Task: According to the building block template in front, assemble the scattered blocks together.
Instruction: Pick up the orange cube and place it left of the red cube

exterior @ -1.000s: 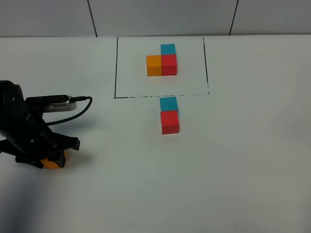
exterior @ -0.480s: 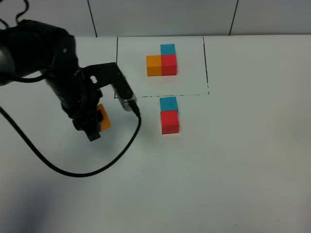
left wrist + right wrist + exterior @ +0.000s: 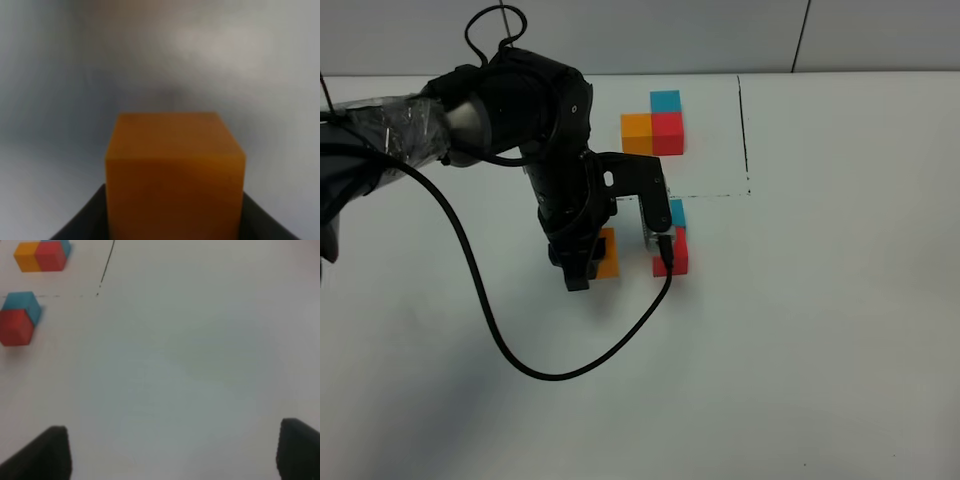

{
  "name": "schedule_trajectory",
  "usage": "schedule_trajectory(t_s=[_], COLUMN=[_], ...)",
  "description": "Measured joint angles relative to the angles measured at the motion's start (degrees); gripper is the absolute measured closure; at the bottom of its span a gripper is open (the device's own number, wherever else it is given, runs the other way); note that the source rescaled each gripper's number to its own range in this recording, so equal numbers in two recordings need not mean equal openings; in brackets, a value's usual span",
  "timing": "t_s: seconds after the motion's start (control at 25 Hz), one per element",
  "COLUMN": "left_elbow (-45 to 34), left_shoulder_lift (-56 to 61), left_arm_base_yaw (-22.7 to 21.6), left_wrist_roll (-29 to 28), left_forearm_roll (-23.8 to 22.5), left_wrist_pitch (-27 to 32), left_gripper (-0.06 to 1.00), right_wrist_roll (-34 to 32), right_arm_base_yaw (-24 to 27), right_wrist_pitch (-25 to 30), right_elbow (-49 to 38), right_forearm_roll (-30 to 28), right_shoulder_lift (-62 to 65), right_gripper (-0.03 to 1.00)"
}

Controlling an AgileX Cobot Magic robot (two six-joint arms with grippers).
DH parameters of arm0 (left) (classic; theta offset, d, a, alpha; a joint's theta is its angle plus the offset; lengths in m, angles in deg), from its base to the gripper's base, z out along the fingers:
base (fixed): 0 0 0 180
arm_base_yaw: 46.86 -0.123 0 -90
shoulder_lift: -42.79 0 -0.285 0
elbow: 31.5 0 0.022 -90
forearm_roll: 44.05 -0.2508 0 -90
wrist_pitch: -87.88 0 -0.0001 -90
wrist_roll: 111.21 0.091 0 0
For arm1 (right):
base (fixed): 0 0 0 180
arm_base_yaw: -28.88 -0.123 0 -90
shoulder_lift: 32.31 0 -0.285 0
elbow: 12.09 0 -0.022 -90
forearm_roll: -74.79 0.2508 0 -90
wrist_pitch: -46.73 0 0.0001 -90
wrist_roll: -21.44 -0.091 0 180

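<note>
**Orange cube in the grip, one joint left to close**

Orange is the one colour missing from the loose group. The building block template (image 3: 653, 122) sits at the far side of the white table (image 3: 820, 350), inside a thin black drawn rectangle (image 3: 743, 130). It shows an orange cube to the left of a red one, with a blue cube touching the red on its far side.

Just outside that frame, two of the scattered blocks match this layout. The blue block (image 3: 677, 212) lies against the far side of the red block (image 3: 680, 256), as the right wrist view confirms. I judge that part done.

The orange block (image 3: 608, 253) is pinched between the jaws of the left gripper (image 3: 594, 258). In the left wrist view it fills the space between the two dark fingers. It hangs near the red block on its left but apart from it, and the arm's hardware hides part of the gap. I cannot tell whether the block touches the table.

The orange block must be brought flush against the red block's left face, squared to it, and then released.

The right gripper (image 3: 175, 455) has its jaws spread wide over bare table and holds nothing.
</note>
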Motion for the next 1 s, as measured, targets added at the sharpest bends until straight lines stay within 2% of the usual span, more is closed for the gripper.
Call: schedule_trajectory(t_s=[0.4, 0.68, 1.0], left_elbow=[0.33, 0.33, 0.47], left_shoulder_lift=[-2.0, -4.41, -5.83], left_arm_base_yaw=[0.0, 0.0, 0.0], left_wrist_roll=[1.35, 1.44, 1.46], left_forearm_roll=[0.94, 0.99, 1.08], left_wrist_pitch=[-0.35, -4.55, -5.86], left_gripper=[0.94, 0.94, 0.94], right_wrist_roll=[0.0, 0.0, 0.0], right_arm_base_yaw=[0.0, 0.0, 0.0], right_wrist_pitch=[0.0, 0.0, 0.0], right_elbow=[0.0, 0.0, 0.0], right_forearm_roll=[0.0, 0.0, 0.0], right_shoulder_lift=[0.0, 0.0, 0.0], right_gripper=[0.28, 0.28, 0.28])
